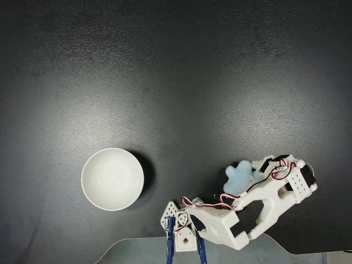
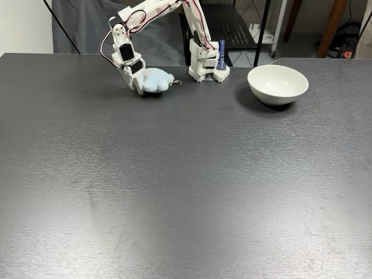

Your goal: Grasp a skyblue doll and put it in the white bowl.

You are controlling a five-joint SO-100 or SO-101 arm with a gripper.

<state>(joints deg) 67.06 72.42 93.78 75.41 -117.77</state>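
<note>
1. We take the bowl (image 1: 112, 179) as our landmark: it sits upright on the dark table (image 1: 176, 82), and its inside looks smooth and bare in both fixed views.
2. In a fixed view from above, the doll (image 1: 238, 178) lies well to the right of the bowl, at about the same height in the picture, with dark table between them.
3. In a fixed view from the front, the sides swap: the doll (image 2: 156, 80) is well to the left of the bowl (image 2: 278, 83), close to the table's far edge.
4. The arm's base (image 2: 204, 65) stands between doll and bowl in that view, nearer the doll; blue clamps (image 2: 221, 55) sit on the base's bowl-facing side.
5. The gripper (image 2: 145, 84) is down at the doll, on the side away from the bowl. Its white fingers (image 2: 136, 81) sit against the plush, and we see the doll pressed into them.
6. From above, the gripper (image 1: 248, 175) meets the doll's far side from the bowl; the jaws are partly open and opening at the plush, though we cannot see both tips.
7. A small metal clasp (image 2: 176, 82) sticks out of the doll toward the bowl.
8. The doll looks to be at table level; we cannot tell whether it is touching the surface.
</note>
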